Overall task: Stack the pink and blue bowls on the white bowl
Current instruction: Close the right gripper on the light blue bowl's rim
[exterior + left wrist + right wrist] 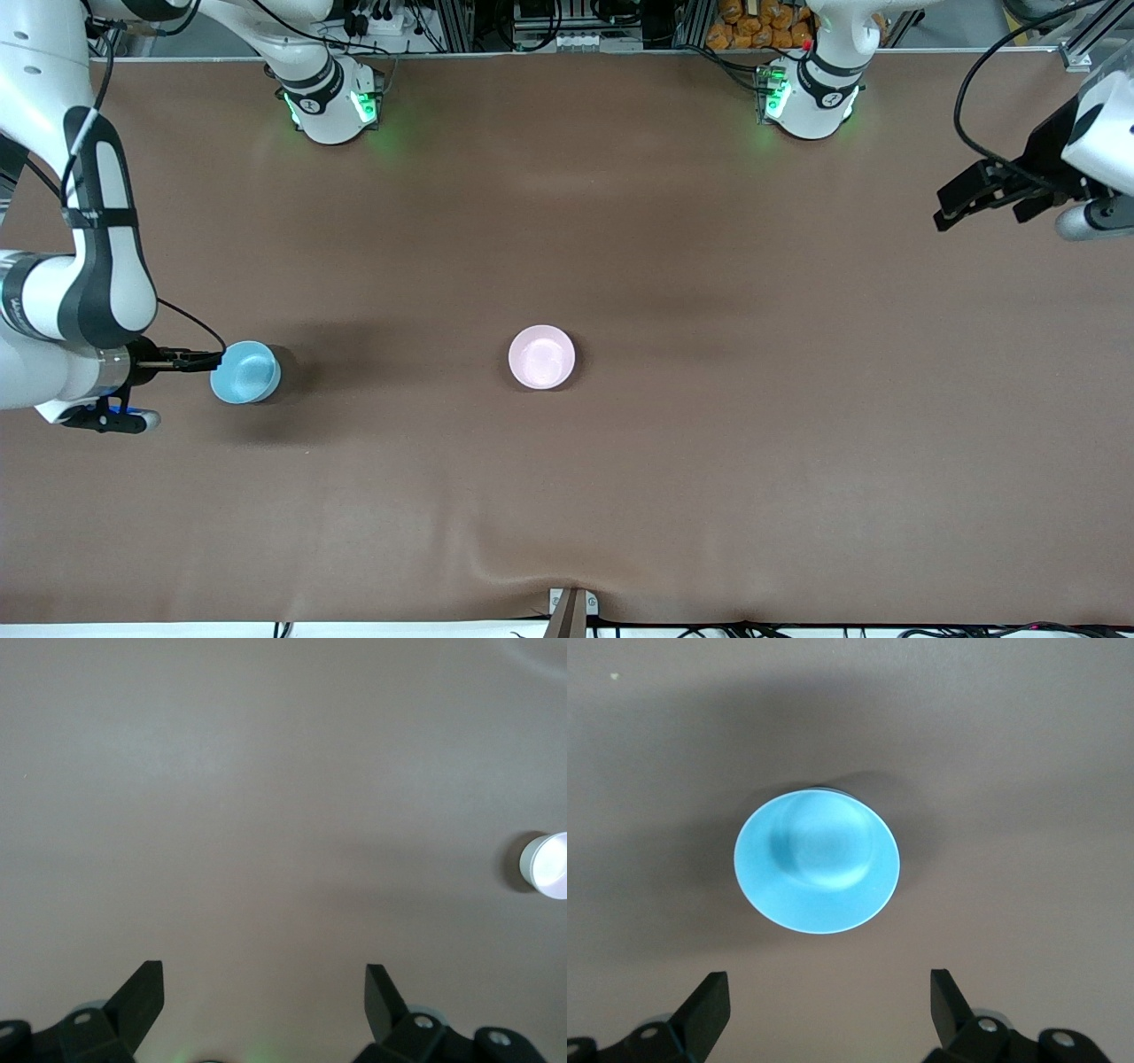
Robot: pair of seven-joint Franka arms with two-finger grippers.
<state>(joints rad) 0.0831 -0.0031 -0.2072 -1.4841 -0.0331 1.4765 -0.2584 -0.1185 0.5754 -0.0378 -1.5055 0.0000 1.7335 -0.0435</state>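
Right gripper (213,360), jaws spread, hovers beside blue bowl (245,372) at right arm's end of counter (620,487). Pink bowl (541,356) mid-counter. Left gripper (952,213) open, still moving. Bowls likely light, rigid, slick; rim pinch advised.

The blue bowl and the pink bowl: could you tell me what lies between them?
Only bare table between blue bowl and pink bowl, as the front view shows.
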